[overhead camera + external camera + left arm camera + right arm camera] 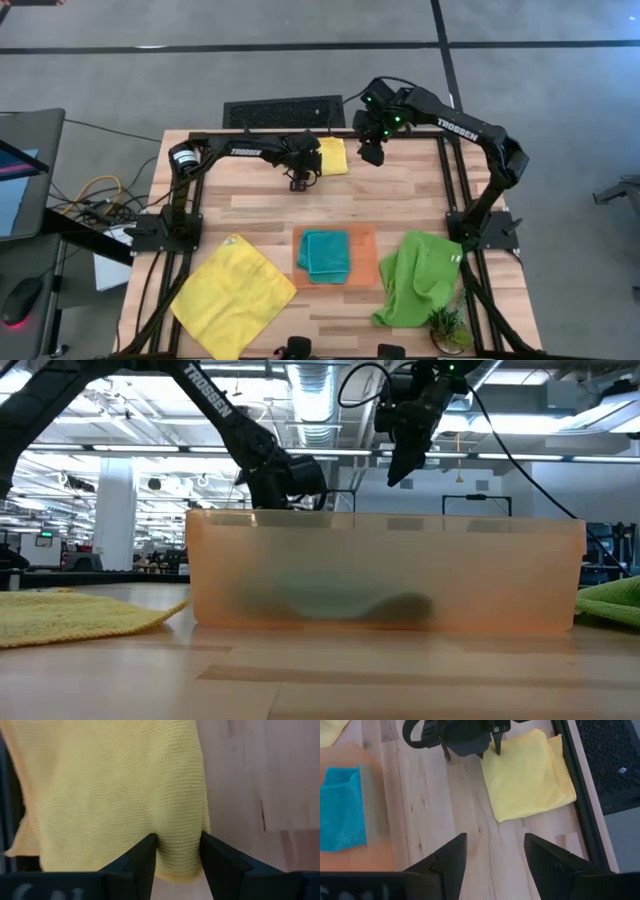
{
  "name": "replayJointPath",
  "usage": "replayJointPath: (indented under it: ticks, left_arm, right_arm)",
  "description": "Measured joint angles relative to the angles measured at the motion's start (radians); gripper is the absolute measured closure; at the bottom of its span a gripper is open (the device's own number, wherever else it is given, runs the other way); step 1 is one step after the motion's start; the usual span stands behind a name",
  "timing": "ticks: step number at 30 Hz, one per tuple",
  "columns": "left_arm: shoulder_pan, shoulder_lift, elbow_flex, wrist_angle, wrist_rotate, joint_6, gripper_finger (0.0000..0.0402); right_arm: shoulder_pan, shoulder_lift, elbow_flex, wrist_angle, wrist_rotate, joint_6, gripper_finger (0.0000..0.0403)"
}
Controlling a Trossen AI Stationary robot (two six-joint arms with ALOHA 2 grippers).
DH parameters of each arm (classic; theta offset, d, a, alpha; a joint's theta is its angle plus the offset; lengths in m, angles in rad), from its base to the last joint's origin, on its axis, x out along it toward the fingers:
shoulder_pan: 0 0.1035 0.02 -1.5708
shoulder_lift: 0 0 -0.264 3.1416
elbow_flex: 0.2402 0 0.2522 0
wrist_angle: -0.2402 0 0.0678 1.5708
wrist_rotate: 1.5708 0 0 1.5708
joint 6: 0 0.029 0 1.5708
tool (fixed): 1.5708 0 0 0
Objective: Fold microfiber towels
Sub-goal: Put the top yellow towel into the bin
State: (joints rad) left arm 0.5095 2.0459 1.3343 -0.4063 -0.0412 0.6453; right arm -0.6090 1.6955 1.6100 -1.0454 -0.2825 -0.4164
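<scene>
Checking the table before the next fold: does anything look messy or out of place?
Yes. The lime green microfiber towel lies crumpled near the table's right edge, partly draped over the dark frame rail, unlike the flat bright yellow microfiber towel and the folded teal microfiber towel.

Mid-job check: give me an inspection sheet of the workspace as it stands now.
Surface: wooden table, black frame rails along the sides.
Job's things: folded yellow towel at the far edge; flat yellow towel near left; folded teal towel on the orange tray; crumpled green towel near right.
Clutter: small plant at the near right corner.
Grippers: left hand low at the folded yellow towel, its fingers astride the cloth edge; right hand open, raised above the table near that towel, holding nothing.
Cables: loose wires off the table's left side.
Surroundings: black grille behind the table; grey floor; no people seen.
</scene>
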Motion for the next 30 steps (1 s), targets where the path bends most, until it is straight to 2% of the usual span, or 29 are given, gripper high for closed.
replayJointPath:
  ticks: [6,9,16,23,30]
  left_arm:
    - [0.0,0.003,0.001,0.003,0.003,0.0,0.026]
    - [-0.001,0.003,0.001,-0.007,-0.009,0.001,0.0273]
    - [0.001,0.008,0.024,-0.062,-0.003,0.001,0.0388]
    - [0.006,0.012,0.117,-0.208,0.02,-0.019,0.0397]
    - [0.042,0.011,0.226,-0.331,0.168,-0.119,0.0399]
  right_arm:
    - [0.0,0.0,0.0,0.0,0.0,0.0,0.0182]
    - [0.0,0.0,0.0,0.0,0.0,0.0,0.0182]
    - [-0.002,0.0,0.0,0.0,0.0,0.0,0.0182]
    - [-0.001,0.0,0.0,0.0,0.001,-0.055,0.0182]
    - [0.063,0.001,-0.08,0.081,0.031,-0.253,0.0182]
